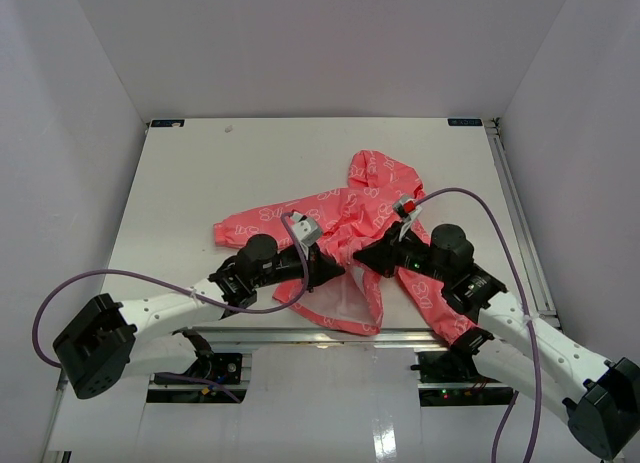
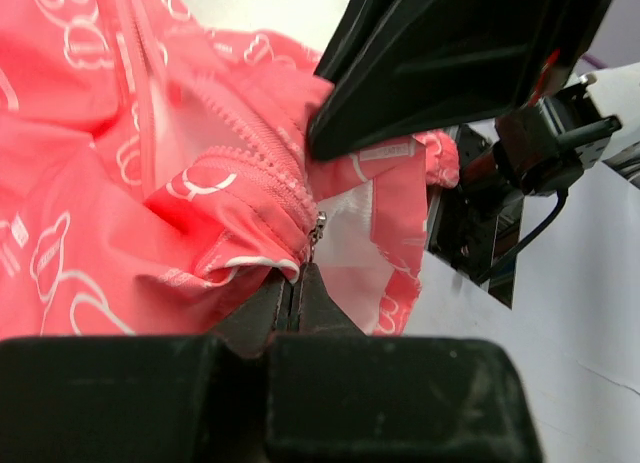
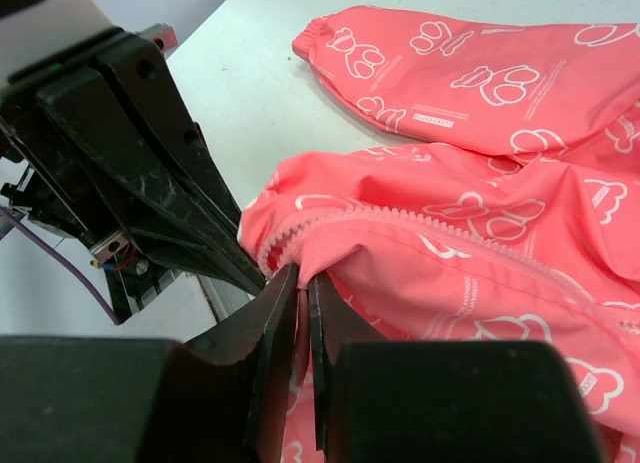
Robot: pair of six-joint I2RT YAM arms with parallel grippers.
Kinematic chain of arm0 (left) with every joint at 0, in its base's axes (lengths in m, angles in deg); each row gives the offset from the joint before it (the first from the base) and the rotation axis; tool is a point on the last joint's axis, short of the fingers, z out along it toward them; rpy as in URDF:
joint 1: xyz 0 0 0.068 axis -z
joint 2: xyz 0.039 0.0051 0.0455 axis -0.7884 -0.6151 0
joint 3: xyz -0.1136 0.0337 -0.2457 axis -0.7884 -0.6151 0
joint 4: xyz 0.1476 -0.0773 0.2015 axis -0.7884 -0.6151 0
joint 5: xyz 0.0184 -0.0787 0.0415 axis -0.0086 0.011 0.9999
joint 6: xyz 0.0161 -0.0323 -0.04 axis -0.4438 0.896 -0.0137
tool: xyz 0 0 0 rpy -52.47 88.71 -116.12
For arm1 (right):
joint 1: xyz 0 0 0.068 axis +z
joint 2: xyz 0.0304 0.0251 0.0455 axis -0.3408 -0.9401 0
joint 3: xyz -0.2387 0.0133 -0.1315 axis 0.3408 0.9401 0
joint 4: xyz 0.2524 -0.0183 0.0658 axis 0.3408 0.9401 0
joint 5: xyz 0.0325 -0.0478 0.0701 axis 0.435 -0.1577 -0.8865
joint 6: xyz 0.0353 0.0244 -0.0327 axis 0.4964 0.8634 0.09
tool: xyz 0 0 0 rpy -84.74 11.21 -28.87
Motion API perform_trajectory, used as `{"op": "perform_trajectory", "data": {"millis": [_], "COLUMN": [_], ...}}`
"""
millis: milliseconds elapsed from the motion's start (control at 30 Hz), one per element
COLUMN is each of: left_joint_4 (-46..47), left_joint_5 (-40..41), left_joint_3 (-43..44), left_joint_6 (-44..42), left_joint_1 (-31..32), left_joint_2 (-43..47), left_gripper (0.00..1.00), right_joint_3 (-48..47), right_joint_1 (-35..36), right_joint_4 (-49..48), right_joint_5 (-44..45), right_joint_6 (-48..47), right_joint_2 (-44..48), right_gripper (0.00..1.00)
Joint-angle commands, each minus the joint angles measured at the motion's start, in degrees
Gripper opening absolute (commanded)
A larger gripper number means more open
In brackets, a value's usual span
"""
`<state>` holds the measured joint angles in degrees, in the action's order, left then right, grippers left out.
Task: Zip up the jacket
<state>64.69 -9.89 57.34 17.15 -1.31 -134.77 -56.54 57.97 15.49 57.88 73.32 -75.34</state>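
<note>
Lying near the middle of the surface [image 1: 200, 173], the jacket [image 1: 350, 213] was spread with one sleeve [image 1: 250, 223] reaching left and its hood [image 1: 380, 173] at the far side. Its front was not zipped, and white lining [image 1: 340, 298] showed at the near hem.

Just left of the opening, the left claw [image 2: 295, 288] was closed tight, its tips meeting on a bunched fold of the hem directly below the small metal slider [image 2: 318, 228]. By the look of the lifted cloth, it had the fabric pinched.

Just to its right, almost tip to tip with it, the right claw [image 3: 303, 288] sat at the other front edge, beside the zipper teeth [image 3: 285, 235]. Its jaws stood a sliver apart, and it could not be told from the wrist view whether cloth was caught between them.

The risks from here looked plain enough. The fabric seemed thin and slippery, so a pinch on so little hem could slide off the moment either arm pulled. If the right claw held nothing, the two edges would drift out of line and the slider would have nothing to run on. Loose lining near the slider could be drawn into it and jam it. The two claws were so close that a small sideways move might knock one against the other. With nothing weighing the jacket down, a pull toward the hood would likely drag the whole garment along.
</note>
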Motion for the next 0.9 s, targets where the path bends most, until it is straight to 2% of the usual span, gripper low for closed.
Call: {"op": "perform_trajectory", "data": {"millis": [0, 200, 300, 400, 567, 633, 733, 867], "left_joint_4": [-7.7, -10.4, -11.8, -12.1, -11.4, -11.2, -11.3, -11.1], "left_joint_5": [-0.1, -3.9, -7.6, -10.7, -14.3, -14.8, -15.3, -16.5], "left_joint_3": [1.5, 3.4, 4.3, 4.9, 5.9, 6.1, 6.1, 6.3], "left_joint_6": [3.0, 4.8, 6.3, 7.5, 9.9, 10.6, 12.1, 13.7], "left_joint_1": [0.2, -1.7, -3.3, -5.3, -6.4, -6.7, -7.2, -7.7], "left_joint_2": [2.0, 1.1, 0.3, -0.4, -1.7, -1.9, -2.3, -3.1], "left_gripper": [0.00, 0.00, 0.00, 0.00, 0.00, 0.00, 0.00, 0.00], "right_joint_3": [0.0, 0.0, -2.8, -9.4, -19.0, -20.2, -15.5, -11.9], "right_joint_1": [-0.3, 1.9, 7.4, 16.3, 32.8, 37.9, 45.3, 50.0], "right_joint_4": [-5.2, 3.0, 8.1, 14.8, 20.8, 22.7, 16.5, 16.2], "right_joint_5": [3.6, 11.3, 21.3, 33.8, 56.8, 61.0, 67.6, 70.5], "right_joint_6": [-1.8, -2.5, -4.9, -10.8, -22.7, -28.4, -39.9, -44.0], "right_joint_2": [2.0, 3.6, 4.1, 2.6, -2.5, -3.8, -3.1, -2.0], "right_gripper": [0.34, 0.48, 0.54, 0.56, 0.51, 0.54, 0.55, 0.57]}}
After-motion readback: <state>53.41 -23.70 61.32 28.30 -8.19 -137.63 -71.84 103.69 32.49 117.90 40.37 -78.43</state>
